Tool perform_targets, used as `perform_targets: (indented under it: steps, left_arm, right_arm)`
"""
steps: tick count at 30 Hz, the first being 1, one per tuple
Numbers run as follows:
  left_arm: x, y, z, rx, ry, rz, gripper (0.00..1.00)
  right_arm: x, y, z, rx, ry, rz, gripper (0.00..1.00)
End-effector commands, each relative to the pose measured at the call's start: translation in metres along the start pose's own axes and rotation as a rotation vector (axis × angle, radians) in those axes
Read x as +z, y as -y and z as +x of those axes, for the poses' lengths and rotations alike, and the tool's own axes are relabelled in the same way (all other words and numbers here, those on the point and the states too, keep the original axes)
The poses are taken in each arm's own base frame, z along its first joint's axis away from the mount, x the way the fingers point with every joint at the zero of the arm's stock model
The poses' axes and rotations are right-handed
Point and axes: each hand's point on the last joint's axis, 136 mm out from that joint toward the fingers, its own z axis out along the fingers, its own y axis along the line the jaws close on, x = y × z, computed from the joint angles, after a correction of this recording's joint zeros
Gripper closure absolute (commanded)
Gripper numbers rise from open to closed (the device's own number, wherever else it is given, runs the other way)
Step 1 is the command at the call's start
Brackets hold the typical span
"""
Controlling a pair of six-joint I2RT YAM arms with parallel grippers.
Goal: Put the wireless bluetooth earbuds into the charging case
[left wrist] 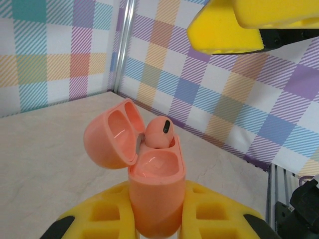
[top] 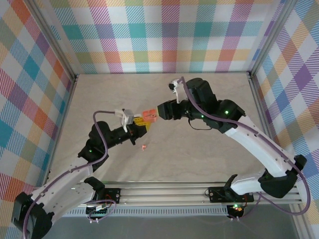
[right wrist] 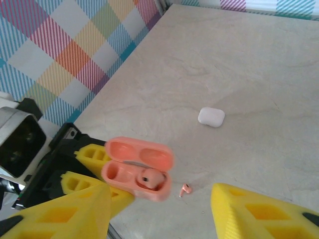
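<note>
Beige tabletop (top: 209,164), left jaws clamping open pink case (left wrist: 157,199), right arm (top: 259,144) arched, right jaws spread facing it

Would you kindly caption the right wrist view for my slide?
Left end effector holds the open pink case with one earbud in it; a second pink earbud lies on the table.

The seated earbud (left wrist: 160,133) hides its stem inside the case (left wrist: 157,194) (loose earbud (top: 144,146): too small for detail).

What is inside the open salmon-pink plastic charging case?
The salmon-pink charging case holds one salmon-pink earbud in one socket; the other socket is empty. Its stem is hidden inside.
</note>
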Motion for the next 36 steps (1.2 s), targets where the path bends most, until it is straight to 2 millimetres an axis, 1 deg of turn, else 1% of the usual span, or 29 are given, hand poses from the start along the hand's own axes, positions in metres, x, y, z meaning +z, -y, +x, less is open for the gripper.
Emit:
perform_targets:
  steps: [1,4,7,10,11,16,19,22,27,31,36]
  left_arm:
    - [-0.014,0.002,0.01,0.024,-0.026,-0.031,1.0]
    - [-0.029,0.005,0.012,0.033,-0.023,-0.051,1.0]
    - [-0.042,0.007,0.014,0.042,-0.02,-0.073,1.0]
    - [-0.052,0.009,0.017,0.044,-0.015,-0.089,1.0]
    - [-0.055,0.009,0.017,0.046,-0.012,-0.093,1.0]
    - [-0.064,0.011,0.015,0.054,-0.001,-0.107,1.0]
    - [-0.067,0.012,0.01,0.06,0.012,-0.111,1.0]
    - [-0.067,0.012,0.008,0.068,0.01,-0.115,1.0]
    - [-0.069,0.01,0.01,0.072,-0.005,-0.13,1.0]
    - [-0.072,0.009,0.008,0.073,0.005,-0.144,1.0]
    - [-0.075,0.008,0.009,0.079,0.011,-0.157,1.0]
  right_arm:
    - [-0.01,0.014,-0.006,0.063,0.051,0.006,0.45]
    - [-0.005,0.035,0.005,0.149,0.034,0.025,0.45]
    - [0.009,0.05,0.022,0.224,-0.009,0.016,0.45]
    - [0.034,0.057,0.047,0.264,-0.092,0.002,0.46]
    - [0.045,0.06,0.057,0.285,-0.127,-0.002,0.47]
    - [0.102,0.07,0.107,0.387,-0.285,-0.037,0.56]
    - [0.133,0.076,0.134,0.403,-0.37,-0.017,0.59]
    - [0.161,0.072,0.157,0.385,-0.451,-0.004,0.61]
    - [0.2,0.063,0.191,0.319,-0.578,0.028,0.62]
    - [0.216,0.058,0.207,0.323,-0.655,0.07,0.61]
    - [0.224,0.052,0.217,0.37,-0.689,0.116,0.6]
